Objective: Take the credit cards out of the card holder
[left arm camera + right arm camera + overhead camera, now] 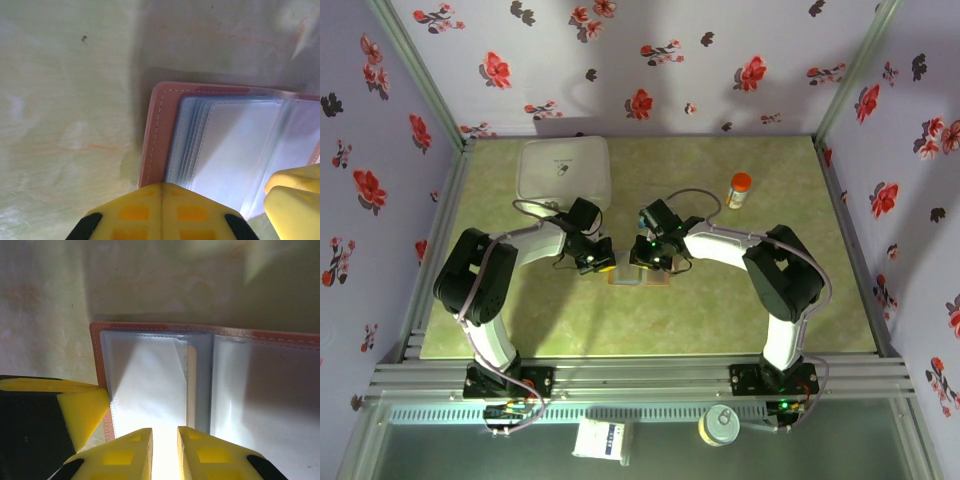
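The right pincer [165, 442] hangs low over the open wallet [150, 329], its 2 jaws a narrow slit apart and its tips on or just above a clear sleeve [145, 380]. I see nothing caught between them, though glare washes that spot. Just ahead of its tips and a little to the right, a thin yellow-orange strip shows inside the sleeve by the fold: the edge of 1 card [191, 372]. Close on its left, the left pincer [161, 200] is fully closed with nothing in it. Its tips sit at the wallet's left edge, seemingly pinning it to the table [65, 100].

My reading is that the wallet is spread and steadied with the cards still inside, so the step in hand is getting at the 1st card. Next, the right pincer needs to reach that exposed edge, close on the card alone and not the sleeve, and draw it out along the pocket while the left pins the wallet.
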